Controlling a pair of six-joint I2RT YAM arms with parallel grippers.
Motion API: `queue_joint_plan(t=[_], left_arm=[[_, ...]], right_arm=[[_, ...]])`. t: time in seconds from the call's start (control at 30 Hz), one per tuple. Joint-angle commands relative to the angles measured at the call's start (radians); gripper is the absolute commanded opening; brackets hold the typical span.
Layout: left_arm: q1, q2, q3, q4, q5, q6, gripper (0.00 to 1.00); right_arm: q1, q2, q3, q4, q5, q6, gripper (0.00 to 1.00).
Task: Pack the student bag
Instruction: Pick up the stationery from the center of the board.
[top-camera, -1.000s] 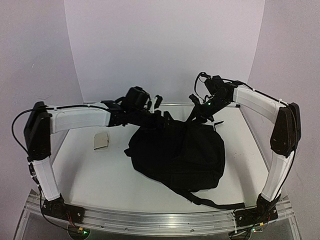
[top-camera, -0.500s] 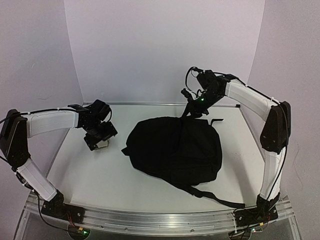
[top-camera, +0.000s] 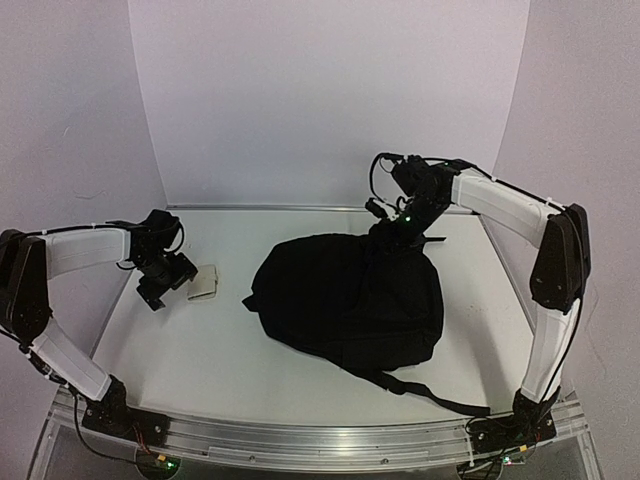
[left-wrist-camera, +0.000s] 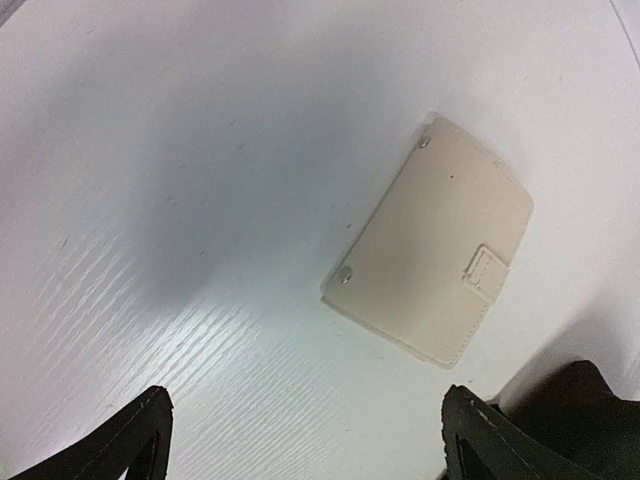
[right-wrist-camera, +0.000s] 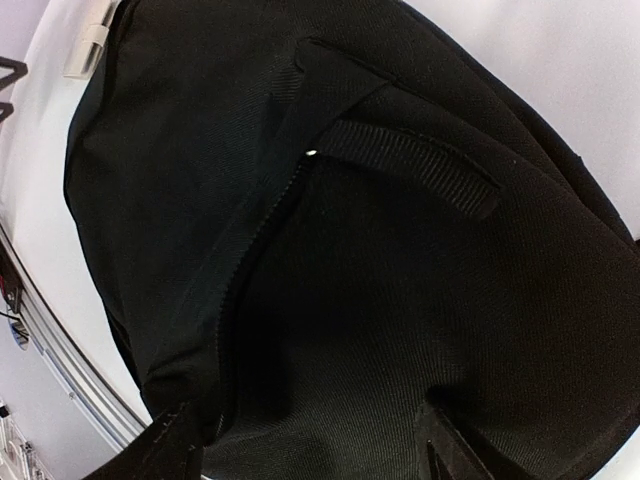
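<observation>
A black student bag (top-camera: 350, 300) lies on the white surface (top-camera: 200, 350). To its left, the left pincer (left-wrist-camera: 300, 435) hangs wide open and empty above a cream wallet (left-wrist-camera: 430, 250). The right pincer (right-wrist-camera: 305, 445), jaws apart, holds nothing over the bag's far edge.

I read the student bag (top-camera: 350, 300) as uniform black, fabric, strap and zip line alike, with no print. The wallet (left-wrist-camera: 432, 240) is plain cream, with two small silver studs and a cream tab. The surface (top-camera: 200, 350) is white, with fine parallel ridges in the left wrist view. The left arm (top-camera: 90, 245) and right arm (top-camera: 505, 205) have white links and black joints. The rail (top-camera: 300, 435) along the near edge is bare silver. The indicator (top-camera: 405, 217) glows green.
</observation>
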Motion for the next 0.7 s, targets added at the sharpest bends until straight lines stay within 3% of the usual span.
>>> queue_joint_plan(t=[0.0,0.4,0.57,0.67], left_arm=[[0.087,0.060,0.021,0.188,0.187,0.221,0.92],[0.179,0.313,0.143,0.247,0.299,0.339,0.87],[0.179,0.364,0.140,0.316,0.328,0.357,0.76],[0.178,0.400,0.165,0.340,0.368,0.400,0.61]], right_arm=[[0.026,-0.071,0.007,0.013,0.025,0.042,0.73],[0.079,-0.029,0.008,0.044,0.142,0.109,0.70],[0.080,-0.015,-0.013,0.049,0.183,0.107,0.58],[0.079,-0.015,-0.019,0.046,0.213,0.096,0.46]])
